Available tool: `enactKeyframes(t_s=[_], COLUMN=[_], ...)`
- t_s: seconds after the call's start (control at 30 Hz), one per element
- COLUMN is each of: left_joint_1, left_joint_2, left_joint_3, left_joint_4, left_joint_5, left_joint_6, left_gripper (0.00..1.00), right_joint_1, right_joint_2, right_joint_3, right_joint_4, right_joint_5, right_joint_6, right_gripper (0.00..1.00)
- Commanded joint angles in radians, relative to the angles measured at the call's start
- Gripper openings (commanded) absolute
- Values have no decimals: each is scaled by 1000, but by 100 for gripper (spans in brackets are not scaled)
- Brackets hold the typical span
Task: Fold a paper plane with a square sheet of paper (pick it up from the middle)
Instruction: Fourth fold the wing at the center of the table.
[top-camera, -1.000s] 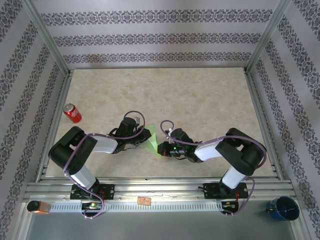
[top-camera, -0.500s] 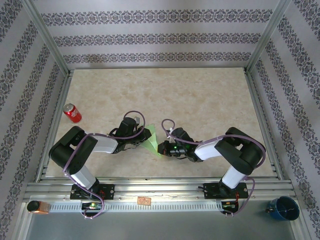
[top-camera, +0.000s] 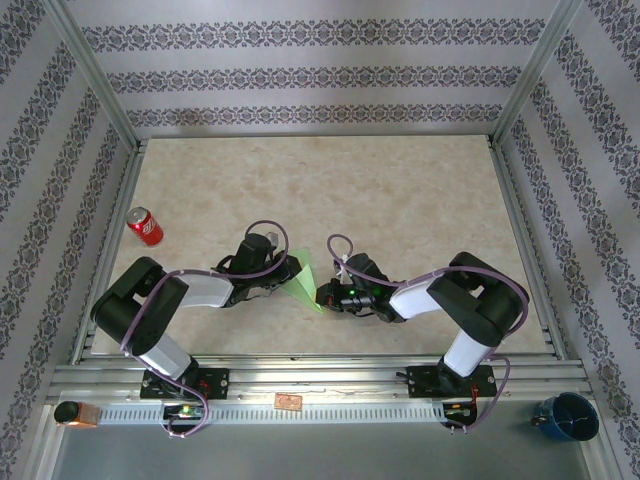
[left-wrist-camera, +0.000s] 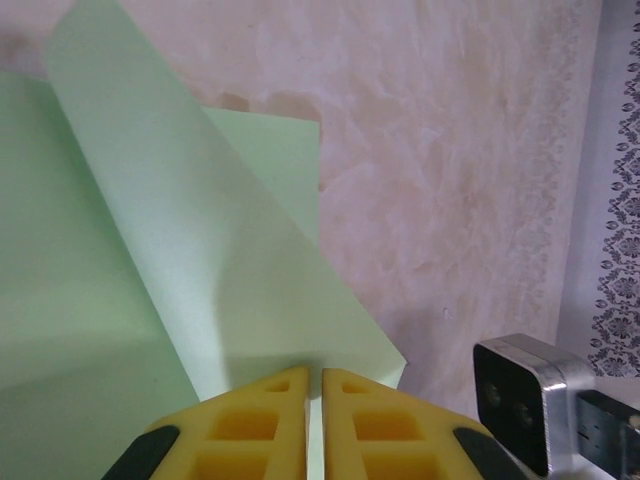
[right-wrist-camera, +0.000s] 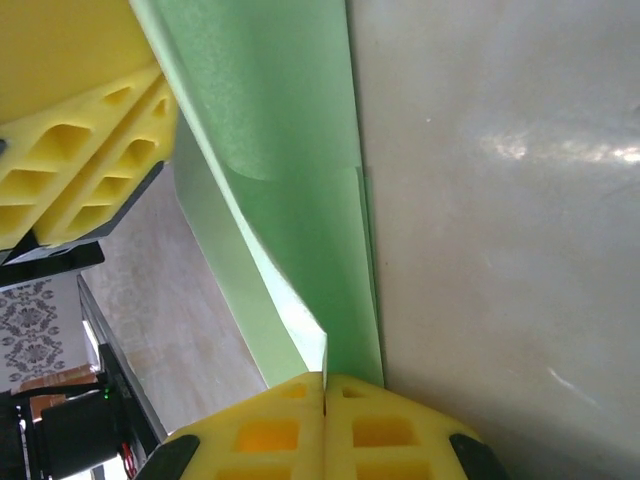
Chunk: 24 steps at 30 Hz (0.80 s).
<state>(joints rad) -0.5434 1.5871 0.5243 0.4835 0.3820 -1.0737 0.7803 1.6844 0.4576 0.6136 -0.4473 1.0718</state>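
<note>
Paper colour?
The paper is plain light green; clearest in the left wrist view.

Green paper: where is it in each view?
Top external: green paper low centre, between the two hands.
Left wrist: covers left and centre, a flap curling up; left hand is slightly open over it at the bottom.
Right wrist: band from top centre down into the right hand at the bottom.
Shared landmark: the left hand's yellow fingers, also at upper left in the right wrist view.
</note>
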Motion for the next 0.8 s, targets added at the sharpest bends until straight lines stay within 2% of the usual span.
enactKeyframes(t_s=[0.0,0.33,0.77], left_joint_1=[-11,-13,-16], left_joint_2=[-21,18,77], left_joint_3=[4,17,49], left_joint_4=[-32,6,4], left_joint_5=[19,84,61], left_joint_6=[42,47,25], left_gripper=[10,7,7], right_joint_1=[-4,-7,-15], right_joint_2=[50,52,52], right_joint_3=[-20,-28,-32], right_joint_4=[-31,-28,-29], right_joint_5=[23,29,21], right_joint_6=[10,24,22], right_gripper=[1,0,0])
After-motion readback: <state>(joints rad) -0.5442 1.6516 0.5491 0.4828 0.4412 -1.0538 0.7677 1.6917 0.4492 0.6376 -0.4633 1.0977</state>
